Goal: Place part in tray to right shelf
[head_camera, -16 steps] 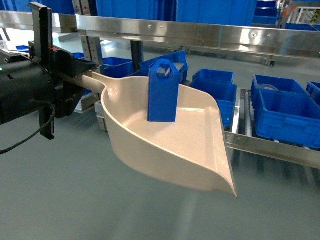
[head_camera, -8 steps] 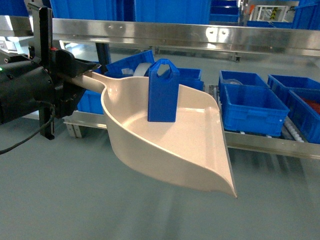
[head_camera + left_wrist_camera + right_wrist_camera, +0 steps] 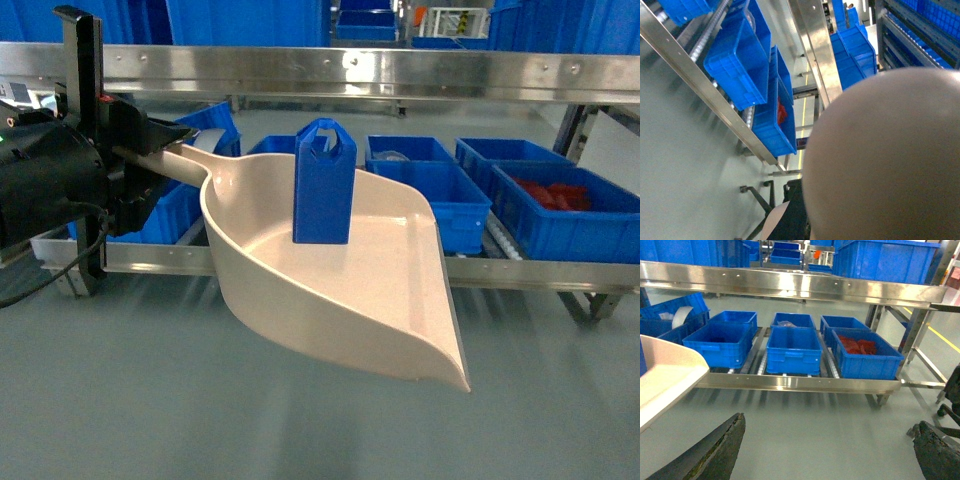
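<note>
Centrally, blue part (image 3: 323,183) upright in beige tray (image 3: 380,300), left hand (image 3: 150,150) gripping its handle at left, right hand (image 3: 825,450) open, shelf (image 3: 400,72) behind.

A smooth grey-green floor (image 3: 150,410) fills the near ground, faintly glossy under even light. Beyond it, blue crates (image 3: 792,347) sit side by side on a low steel rack level; the far right one holds red pieces (image 3: 856,346). More blue bins (image 3: 880,260) stand on the upper level. A yellow floor line (image 3: 942,338) runs at the far right.
</note>
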